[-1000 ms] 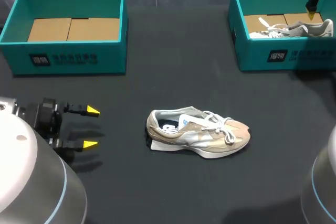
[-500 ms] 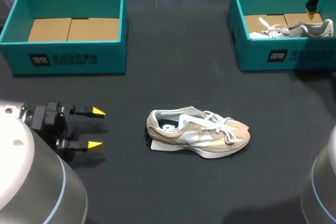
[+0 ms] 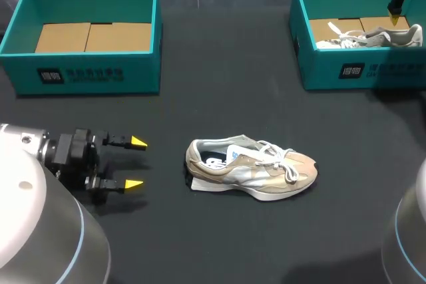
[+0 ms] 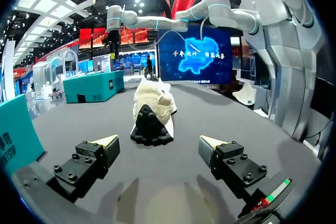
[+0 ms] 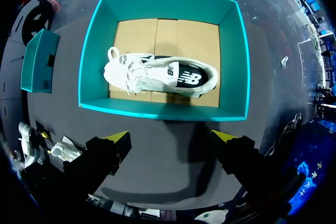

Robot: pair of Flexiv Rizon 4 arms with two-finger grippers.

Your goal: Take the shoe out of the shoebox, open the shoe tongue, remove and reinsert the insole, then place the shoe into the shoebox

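Since a second ago the left arm has slid its gripper (image 3: 136, 163) further across the black table (image 3: 219, 98) toward the shoe; nothing else has shifted. That left gripper sits low over the near left part of the table, its two yellow-tipped fingers spread wide with nothing between them. In the left wrist view the fingers frame bare tabletop, and the shoe's dark heel faces them a little way ahead.

The beige and white lace-up sneaker (image 3: 251, 169) stands upright near the table's middle, outside both boxes, heel toward the left gripper and toe toward the right. Its laces lie loose across the upper.

Farther back on the left stands a teal cardboard shoebox (image 3: 86, 71) with a brown cardboard floor and nothing in it. At the far right stands a second teal shoebox (image 3: 333, 71), holding a white and grey sneaker (image 3: 373, 36) sitting upright. The right gripper (image 5: 170, 136) hangs above this box, fingers apart and holding nothing.
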